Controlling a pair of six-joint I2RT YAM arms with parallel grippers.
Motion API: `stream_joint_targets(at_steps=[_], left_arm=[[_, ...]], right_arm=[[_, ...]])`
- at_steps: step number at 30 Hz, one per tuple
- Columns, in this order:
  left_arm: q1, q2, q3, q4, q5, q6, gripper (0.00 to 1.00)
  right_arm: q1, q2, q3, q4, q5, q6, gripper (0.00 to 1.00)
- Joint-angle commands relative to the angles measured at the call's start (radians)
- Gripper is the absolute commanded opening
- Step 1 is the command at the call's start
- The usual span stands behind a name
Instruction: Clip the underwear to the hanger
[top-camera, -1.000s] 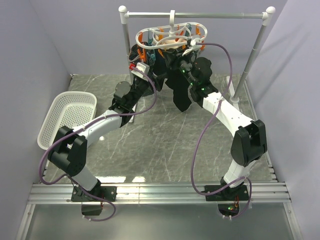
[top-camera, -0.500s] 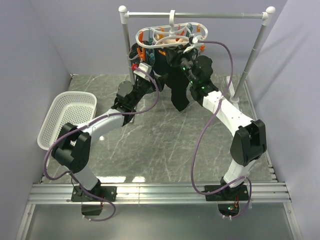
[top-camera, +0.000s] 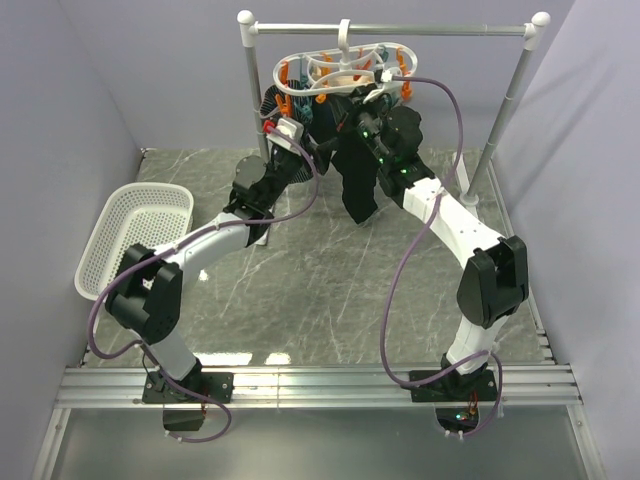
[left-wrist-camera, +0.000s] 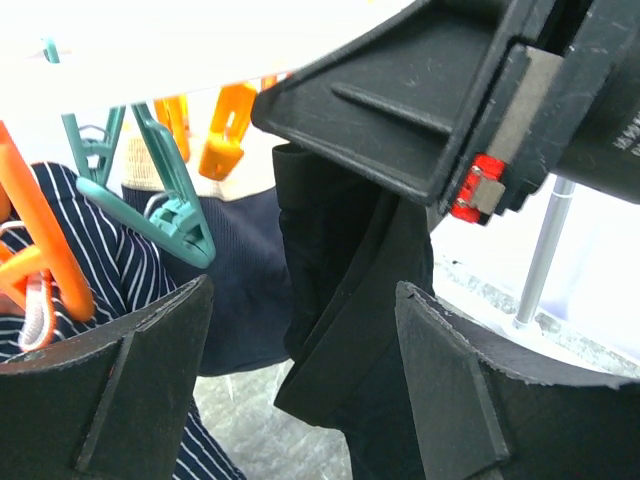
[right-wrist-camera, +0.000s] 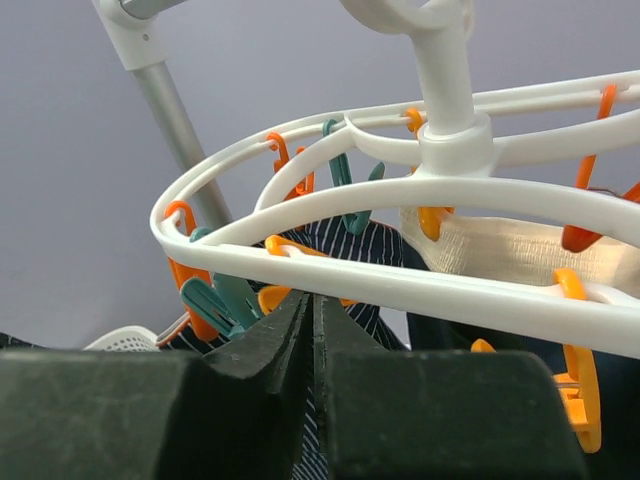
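The white oval hanger (top-camera: 340, 68) with orange and teal pegs hangs from the rail; it also fills the right wrist view (right-wrist-camera: 380, 282). My right gripper (top-camera: 362, 106) sits just under the hanger's front rim, shut (right-wrist-camera: 313, 302) on the top edge of the black underwear (top-camera: 357, 180), which hangs limp below it. My left gripper (top-camera: 312, 143) is open beside it on the left. In the left wrist view its jaws (left-wrist-camera: 300, 300) straddle the hanging underwear (left-wrist-camera: 345, 290) without pinching it. A teal peg (left-wrist-camera: 170, 210) and an orange peg (left-wrist-camera: 225, 130) hang just above left.
A dark striped garment (left-wrist-camera: 60, 230) and a cream cloth (right-wrist-camera: 500, 250) are clipped to the hanger. The silver rail stand (top-camera: 400, 30) stands at the back. A white basket (top-camera: 130, 240) lies at the left on the marble table (top-camera: 330, 290).
Both grippers have stayed at about the same height below the hanger. The right one has shut on the underwear, and the left one has closed in on its left side.
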Motion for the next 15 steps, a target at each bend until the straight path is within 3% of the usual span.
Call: stream_joint_targets(at_steps=[1,4,15], left_arm=[[0.013,0.018,0.055,0.043,-0.01,-0.001,0.79],[0.022,0.024,0.061,0.041,-0.009,-0.01,0.78],[0.029,0.087,0.12,0.068,-0.058,0.082,0.79]], right_arm=[[0.005,-0.02,0.05,0.011,-0.014,0.021,0.08],[0.005,-0.034,0.042,0.007,-0.019,0.019,0.0],[0.001,-0.085,0.024,-0.049,-0.052,0.031,0.0]])
